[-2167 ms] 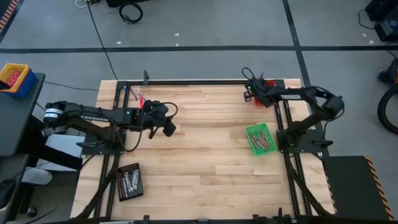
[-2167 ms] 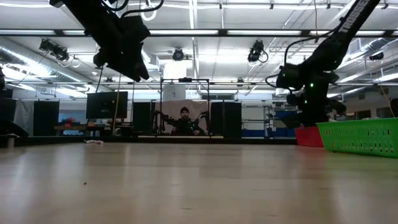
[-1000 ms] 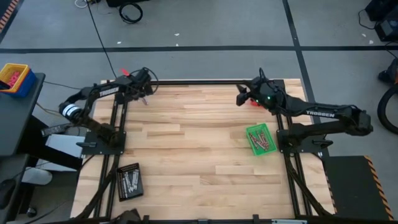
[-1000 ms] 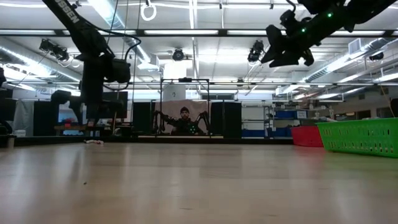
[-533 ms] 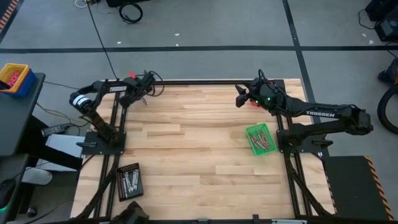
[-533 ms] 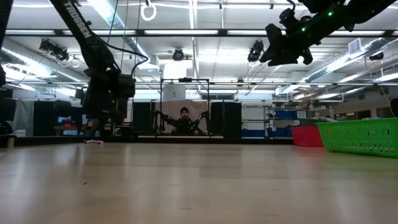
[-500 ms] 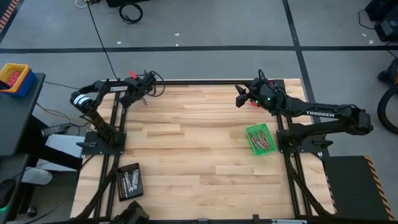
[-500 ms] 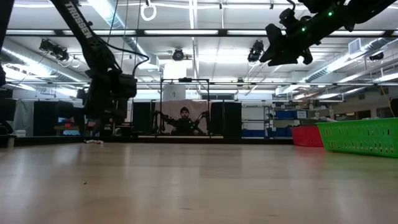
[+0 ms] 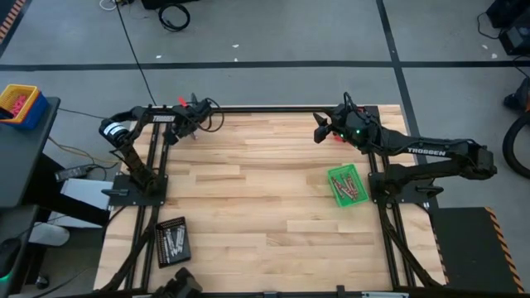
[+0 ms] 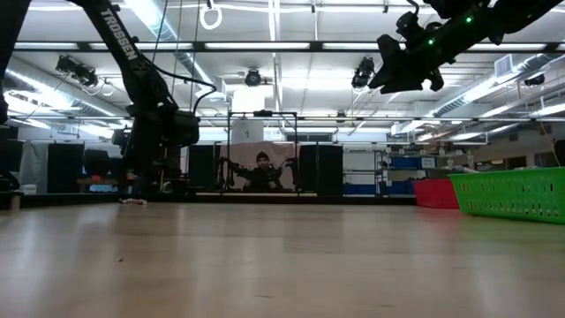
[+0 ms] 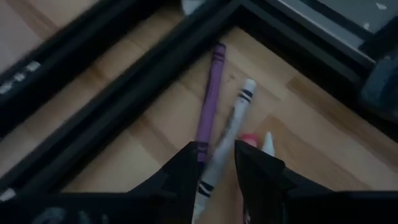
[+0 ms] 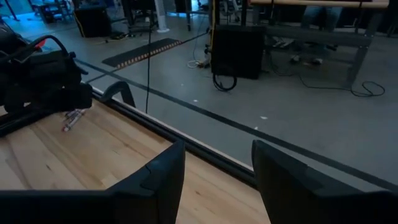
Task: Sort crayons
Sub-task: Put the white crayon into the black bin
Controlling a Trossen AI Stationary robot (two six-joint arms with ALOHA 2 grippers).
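Crayons, thin paper-wrapped sticks, are lying loose in the far left corner of the pale wooden bench (image 9: 265, 190), right against the black metal frame rail (image 11: 155, 68): a purple crayon (image 11: 209, 93), a white crayon with black bands (image 11: 229, 134) and a red-tipped crayon (image 11: 250, 140) are seen close together in the left wrist view. The left pincer (image 11: 216, 163) has been swung across from mid-bench to this corner over the last couple of seconds and lowered over the pile, and its jaws are being narrowed around the white crayon, which sits between the fingertips with the purple one just beside. A firm hold cannot yet be confirmed. A pick-up looks to be under way, the first step of one more sort. The right pincer (image 12: 214, 165) is held high near the far right corner, jaws wide and empty. Sorted crayons are already held in the green plastic tray (image 9: 345, 185) near the right edge and the black tray (image 9: 172, 241) at the near left.
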